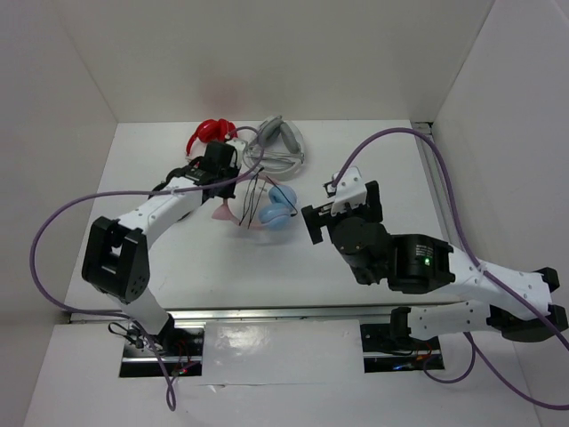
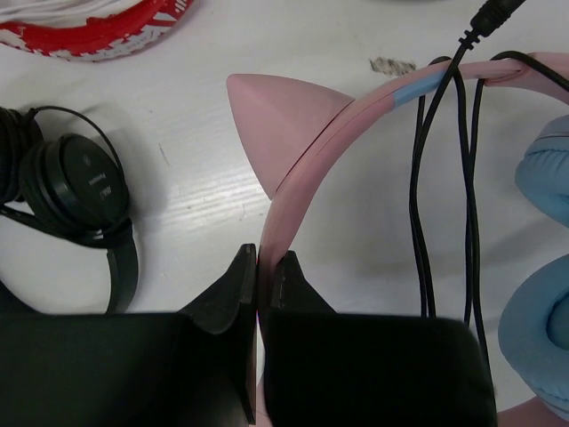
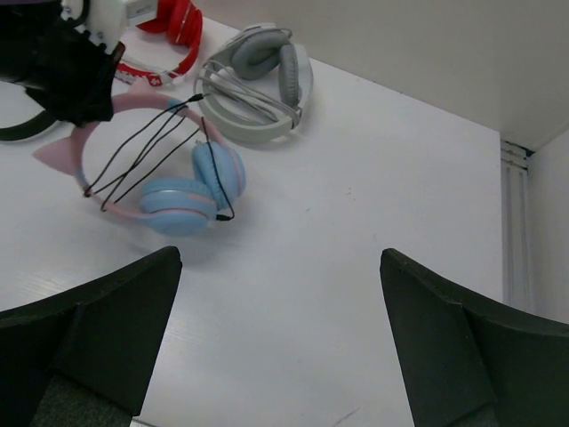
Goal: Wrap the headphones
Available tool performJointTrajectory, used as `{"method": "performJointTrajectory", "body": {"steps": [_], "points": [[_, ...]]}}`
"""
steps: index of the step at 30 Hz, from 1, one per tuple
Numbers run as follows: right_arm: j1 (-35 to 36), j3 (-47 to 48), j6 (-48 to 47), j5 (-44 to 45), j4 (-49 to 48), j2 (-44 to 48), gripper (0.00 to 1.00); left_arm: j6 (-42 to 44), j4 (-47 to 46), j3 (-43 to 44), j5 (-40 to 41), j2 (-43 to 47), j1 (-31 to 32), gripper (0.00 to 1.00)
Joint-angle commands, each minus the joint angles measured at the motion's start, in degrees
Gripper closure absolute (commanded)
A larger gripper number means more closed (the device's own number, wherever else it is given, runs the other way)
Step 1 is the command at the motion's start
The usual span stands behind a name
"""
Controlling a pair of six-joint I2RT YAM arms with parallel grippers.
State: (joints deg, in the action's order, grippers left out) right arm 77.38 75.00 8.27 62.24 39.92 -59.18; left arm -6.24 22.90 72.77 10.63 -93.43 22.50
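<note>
**White bench, band pinched, cable wound**

On the white bench (image 1: 373,178), the left end effector (image 2: 264,267) is clamped tight on the pink band of the headphones (image 2: 311,151). The right end effector (image 3: 280,258) gapes wide and empty, well apart. Just beyond the left grip, the black cable (image 2: 418,205) winds fairly tautly around the band. A tug could probably spill those loops or snag the cat ear.

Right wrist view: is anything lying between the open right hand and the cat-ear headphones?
Nothing visible: only bare table lies between the right hand and the headphones. The left hand grips their pink headband on the far side, outside that path.
</note>
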Motion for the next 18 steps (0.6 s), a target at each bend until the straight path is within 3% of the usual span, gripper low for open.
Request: {"method": "performJointTrajectory", "body": {"steps": [1,9,18], "points": [[0.49,-0.03,3.15,-2.12,0.60,1.52,0.00,-1.24,-10.74,3.34,-0.26,-2.19,-1.49,1.00],[1.01,-0.03,1.40,-3.44,0.07,0.91,0.00,-1.85,-15.42,-0.52,-6.94,-7.30,-5.45,1.00],[1.01,-0.56,0.87,-3.97,-2.13,-0.15,0.00,-0.18,-14.81,-2.37,-1.32,-10.71,-2.91,1.00]]}}
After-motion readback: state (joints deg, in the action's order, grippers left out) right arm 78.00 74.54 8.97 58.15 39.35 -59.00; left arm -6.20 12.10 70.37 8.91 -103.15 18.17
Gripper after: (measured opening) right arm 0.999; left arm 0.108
